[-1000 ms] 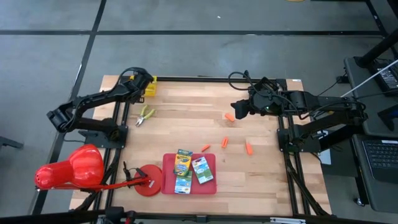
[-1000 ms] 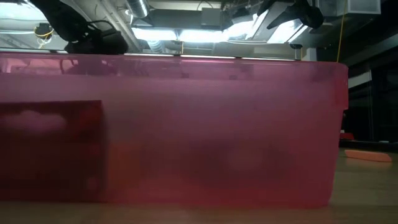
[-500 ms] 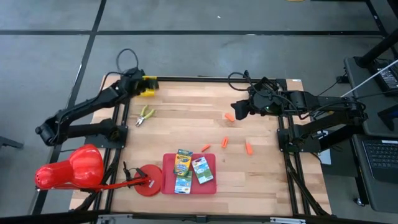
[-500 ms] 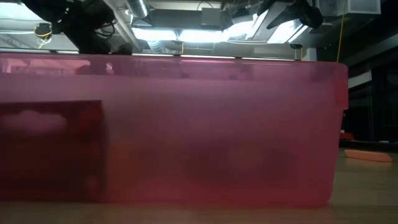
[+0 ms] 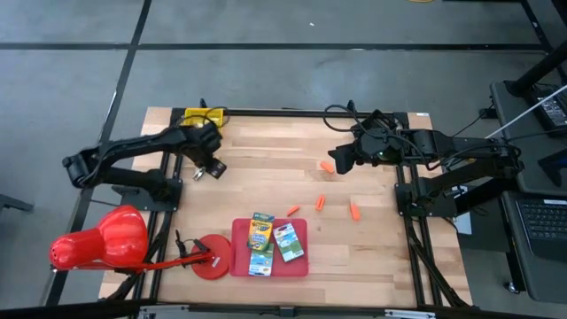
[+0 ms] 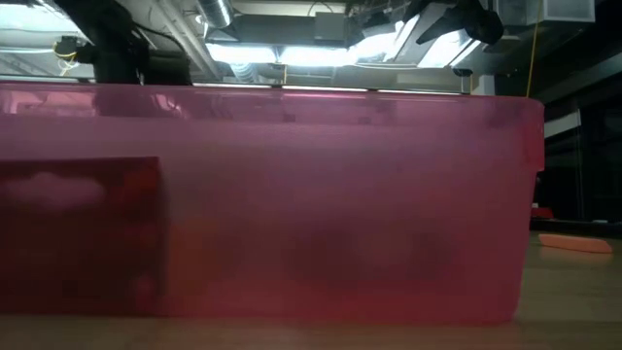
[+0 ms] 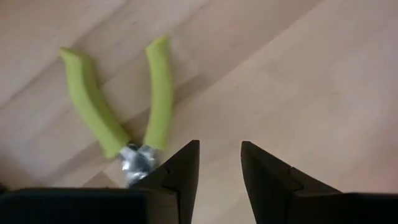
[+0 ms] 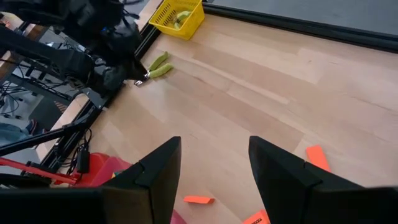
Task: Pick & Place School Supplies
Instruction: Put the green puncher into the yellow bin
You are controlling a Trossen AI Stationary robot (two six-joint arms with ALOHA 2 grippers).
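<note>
Green-handled hand tool (image 7: 118,118) beside left gripper (image 7: 220,163)

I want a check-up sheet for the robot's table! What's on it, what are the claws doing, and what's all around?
Surface: wooden table, bare in the middle.
Job's things: green-handled pliers beside the left gripper; orange sticks scattered; crayon boxes and a green-white pack on the red tray.
Clutter: yellow basket at the far edge; red desk lamp; red disc.
Grippers: left gripper open, low over the table; right gripper open, raised.
Cables: black cables by the right arm.
Surroundings: grey floor, laptop.
</note>
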